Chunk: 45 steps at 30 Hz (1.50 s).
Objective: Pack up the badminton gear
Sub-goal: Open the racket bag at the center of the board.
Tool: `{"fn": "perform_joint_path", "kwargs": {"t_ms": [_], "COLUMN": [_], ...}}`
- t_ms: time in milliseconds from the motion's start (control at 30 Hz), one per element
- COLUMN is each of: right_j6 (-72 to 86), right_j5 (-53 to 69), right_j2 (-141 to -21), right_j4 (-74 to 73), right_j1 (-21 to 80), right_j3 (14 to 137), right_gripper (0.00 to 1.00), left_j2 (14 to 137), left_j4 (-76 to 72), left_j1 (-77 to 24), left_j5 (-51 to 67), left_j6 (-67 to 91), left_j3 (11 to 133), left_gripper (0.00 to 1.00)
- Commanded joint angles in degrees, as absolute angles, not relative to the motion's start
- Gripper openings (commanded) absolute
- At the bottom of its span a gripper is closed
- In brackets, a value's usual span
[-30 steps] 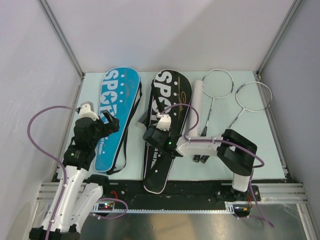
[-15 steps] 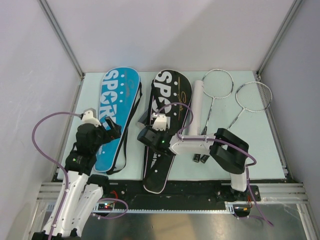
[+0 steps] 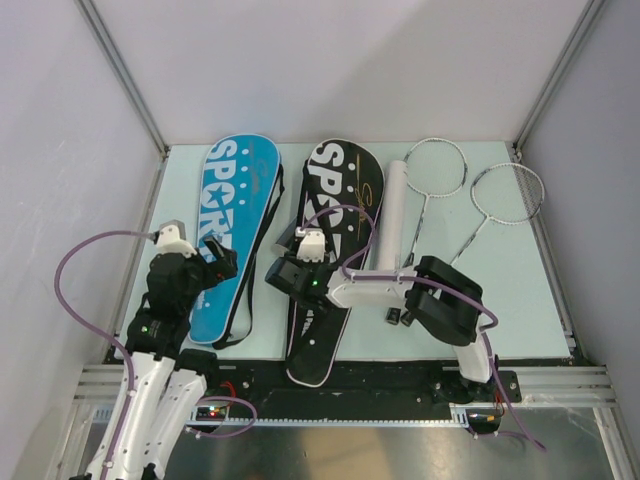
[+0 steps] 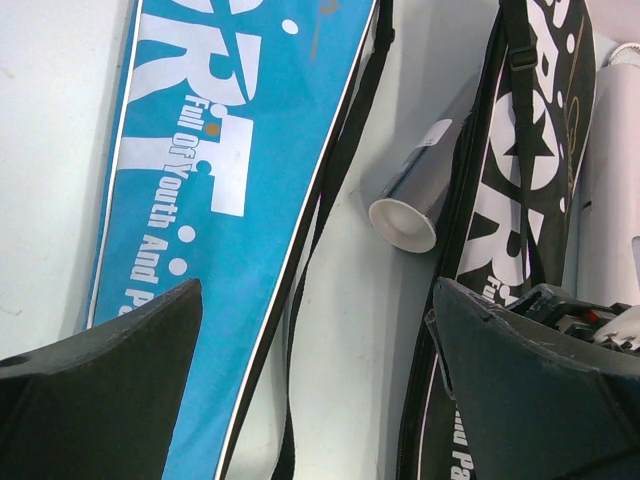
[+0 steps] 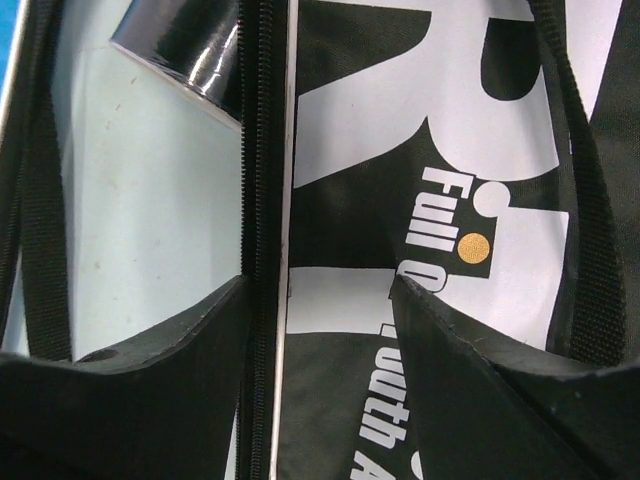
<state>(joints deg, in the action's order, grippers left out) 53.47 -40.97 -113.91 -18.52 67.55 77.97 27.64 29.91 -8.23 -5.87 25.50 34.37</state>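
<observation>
The blue "SPORT" cover (image 3: 238, 215) and the black one (image 3: 345, 195) lie side by side on the table. A black tube (image 4: 418, 187) with a white cap lies between them, also in the right wrist view (image 5: 185, 45). The white tube (image 3: 393, 210) and two rackets (image 3: 437, 168) (image 3: 507, 193) lie to the right. My left gripper (image 3: 216, 262) hangs open over the blue cover's right edge, its fingers high above it. My right gripper (image 3: 284, 264) is open low over the black cover's zipped left edge (image 5: 262, 230), holding nothing.
The pale green table (image 3: 500, 290) is closed in by grey walls with metal posts (image 3: 122, 75) at the back corners. The racket handles (image 3: 405, 316) end close to my right arm's elbow. A rail (image 3: 350, 385) runs along the near edge.
My right gripper has shifted only slightly at the black cover's left edge. The left gripper has drawn back a little toward the near left. Both stay open.
</observation>
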Motion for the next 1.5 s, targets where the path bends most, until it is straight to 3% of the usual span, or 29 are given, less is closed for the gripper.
{"fn": "perform_joint_path", "kwargs": {"t_ms": [0,100,200,267,500,700,1267,1400,1467], "right_j6": [55.27,55.56,53.31,51.58,47.23,48.21,51.91,52.23,52.30], "right_j5": [-45.09,-46.10,-46.28,-45.28,-38.21,-33.02,-26.84,-25.62,-25.17], "right_j2": [-116.94,-117.13,-114.87,-112.67,-101.76,-93.94,-78.69,-76.95,-76.17], "right_j4": [-25.42,-27.49,-25.05,-21.33,-2.39,7.82,19.50,20.45,20.93], "right_j1": [67.71,67.62,67.66,67.63,67.65,66.77,64.21,63.47,63.11], "right_j3": [82.89,83.95,82.88,80.68,67.27,58.19,41.60,40.09,39.51], "right_gripper": [0.60,0.40,0.10,0.02,0.00,0.00,0.00,0.00,0.00], "left_j2": [28.17,29.16,30.23,31.27,37.71,45.70,71.54,75.27,76.58], "left_j4": [29.47,30.19,30.32,30.28,21.31,10.87,-8.54,-10.25,-10.54], "left_j1": [-7.97,-7.96,-7.92,-7.91,-10.55,-21.27,-31.82,-33.48,-33.90], "left_j5": [-5.68,-4.15,-1.66,1.14,14.90,9.83,6.37,5.82,6.38], "left_j6": [25.61,25.20,25.21,26.54,36.50,39.21,40.62,40.30,40.20], "left_j3": [35.60,35.79,35.79,35.64,28.74,25.96,27.06,28.72,29.79], "left_gripper": [1.00,1.00,0.98,0.94,0.85,0.81,0.70,0.61,0.47]}}
